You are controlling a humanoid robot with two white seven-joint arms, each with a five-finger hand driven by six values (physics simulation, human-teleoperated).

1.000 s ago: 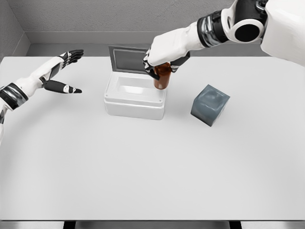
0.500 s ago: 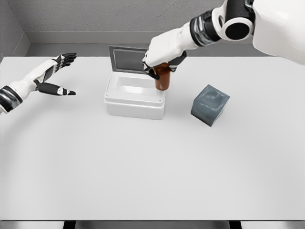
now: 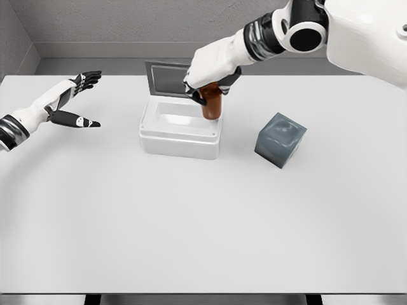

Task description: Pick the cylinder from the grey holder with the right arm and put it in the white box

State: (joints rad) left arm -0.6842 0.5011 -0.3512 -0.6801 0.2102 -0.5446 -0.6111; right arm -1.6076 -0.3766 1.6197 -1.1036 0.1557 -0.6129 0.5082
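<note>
My right hand [image 3: 206, 79] is shut on a brown cylinder [image 3: 211, 105], held upright over the right rim of the white box [image 3: 181, 135]. The box stands open at the table's middle back, its grey lid [image 3: 166, 78] raised behind it. To the right of the box, the grey holder [image 3: 280, 140] sits as a tilted cube with nothing on it. My left hand [image 3: 75, 101] hovers open above the table at the far left, fingers spread.
The white table [image 3: 203, 222] stretches wide in front of the box and holder. A grey wall runs along the back edge.
The right hand has carried the cylinder a little to the left, from beside the box's right edge to over its rim. The left hand drew back to the left, then stayed still.
</note>
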